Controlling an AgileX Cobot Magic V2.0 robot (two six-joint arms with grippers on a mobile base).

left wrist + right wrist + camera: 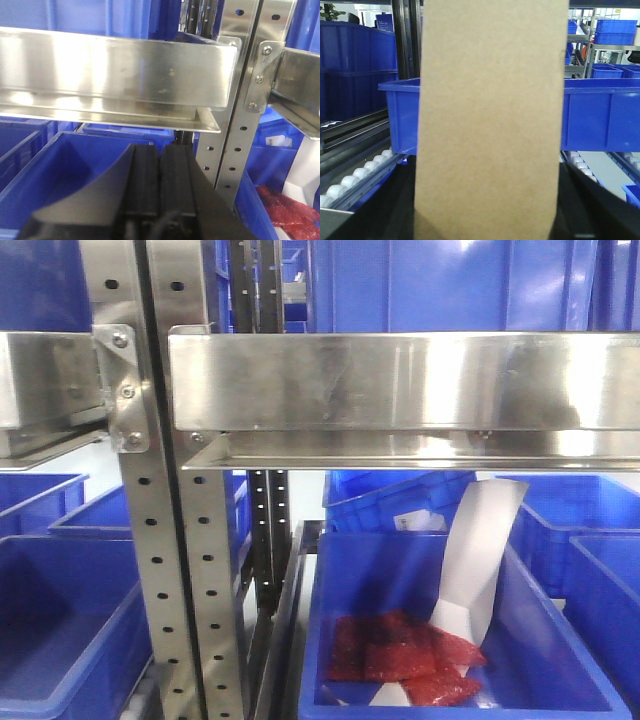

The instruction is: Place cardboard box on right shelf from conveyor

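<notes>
1. Left gripper point(160, 175): we log its two black fingers pressed together along a single seam, with nothing between them. The arm holds it roughly level, tips aimed into the racking.
2. Steel rail point(115, 70): above and beyond the left gripper's tips. We cannot tell which shelf it belongs to.
3. Perforated upright point(235, 140): beyond the left gripper and to the right of its tips, with a bolted bracket at rail height.
4. Open blue bin point(65, 165): just beyond and below the left gripper's tips.
5. Right gripper point(487, 210): clamped on the cardboard box point(492, 110). Its dark fingers point(590, 200) flank the carton's lower part on both sides.
6. The cardboard box stands upright between those fingers. Its plain tan face fills the middle of the right wrist view.
7. Long blue bin point(600, 115): behind the box, beyond the right gripper.
8. Roller track point(355, 180): low and to the left of the right gripper, with white rollers in a steel channel.
9. Right shelf point(400, 380): in the front view we record a broad reflective front rail. Beneath it a bin holds red packets point(400, 650) and a white sheet point(480, 540).
</notes>
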